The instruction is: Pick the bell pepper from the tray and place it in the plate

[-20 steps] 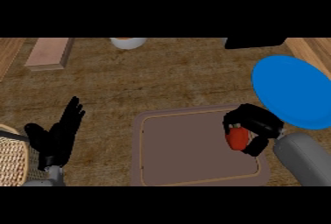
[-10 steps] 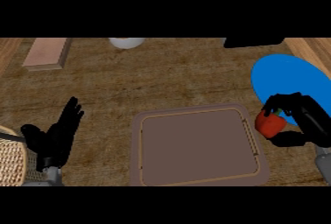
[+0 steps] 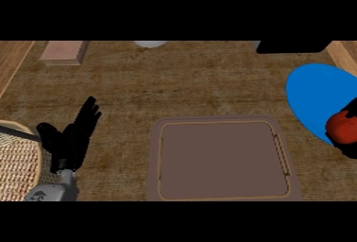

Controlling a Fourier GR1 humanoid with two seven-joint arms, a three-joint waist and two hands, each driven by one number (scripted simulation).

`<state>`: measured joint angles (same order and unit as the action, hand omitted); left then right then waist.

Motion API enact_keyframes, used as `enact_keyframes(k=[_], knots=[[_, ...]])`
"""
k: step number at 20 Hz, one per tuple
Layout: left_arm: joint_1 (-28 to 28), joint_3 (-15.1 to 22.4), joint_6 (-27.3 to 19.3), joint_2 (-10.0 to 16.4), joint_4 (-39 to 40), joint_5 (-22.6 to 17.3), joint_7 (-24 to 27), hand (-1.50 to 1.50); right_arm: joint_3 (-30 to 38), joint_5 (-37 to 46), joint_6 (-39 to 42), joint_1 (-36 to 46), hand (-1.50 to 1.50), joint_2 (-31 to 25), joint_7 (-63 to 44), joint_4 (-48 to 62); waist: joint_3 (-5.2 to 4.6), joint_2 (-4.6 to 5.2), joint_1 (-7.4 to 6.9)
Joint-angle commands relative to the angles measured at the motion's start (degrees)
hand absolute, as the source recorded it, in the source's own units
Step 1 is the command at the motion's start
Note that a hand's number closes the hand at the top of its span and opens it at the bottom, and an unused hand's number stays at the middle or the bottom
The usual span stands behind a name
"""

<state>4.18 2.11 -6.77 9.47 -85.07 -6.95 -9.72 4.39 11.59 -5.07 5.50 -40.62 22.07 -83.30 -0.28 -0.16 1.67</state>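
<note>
The red bell pepper (image 3: 342, 126) shows at the right edge of the head view, over the lower part of the blue plate (image 3: 317, 97). My right hand (image 3: 351, 146) is mostly cut off by that edge; its black fingers curl round the pepper from below and behind. Whether the pepper touches the plate I cannot tell. The brown tray (image 3: 222, 159) lies in the lower middle with nothing in it. My left hand (image 3: 72, 139) rests open at the lower left, fingers up.
A woven basket (image 3: 17, 158) sits at the left edge beside the left hand. A pale wooden block (image 3: 64, 51) lies at the back left, a white round object (image 3: 150, 44) at the back middle, a black object (image 3: 293, 46) at the back right.
My right hand has carried the pepper off the tray and rightward over the plate, and is now half out of view. The left hand has stayed still.
</note>
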Motion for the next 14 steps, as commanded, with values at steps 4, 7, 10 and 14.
enact_keyframes(k=[4, 7, 10, 14], knots=[[2.79, -2.59, 2.52, 4.27, 3.7, 2.08, 2.67, 0.0, 5.89, -0.64, 2.31, 3.65, 1.5, -2.34, 2.94, 12.88, 0.29, 0.31, -1.78], [3.69, -1.22, 2.65, 4.09, 3.44, 3.3, 1.56, 0.0, 6.71, 1.1, 2.22, 10.08, 1.5, -3.51, 9.21, 25.61, 0.38, 0.6, -2.81], [4.68, -1.19, 3.33, 4.64, 1.43, 2.85, -0.56, 0.0, 6.13, 4.88, 1.99, 13.03, 1.5, -6.17, 12.77, 34.07, 0.43, 0.71, -3.47], [7.81, -0.79, 1.81, 3.06, 2.44, 3.54, -1.63, 0.0, 2.49, 8.96, 5.59, 17.99, 1.5, -7.41, 15.36, 43.95, 0.53, 1.15, -4.42]])
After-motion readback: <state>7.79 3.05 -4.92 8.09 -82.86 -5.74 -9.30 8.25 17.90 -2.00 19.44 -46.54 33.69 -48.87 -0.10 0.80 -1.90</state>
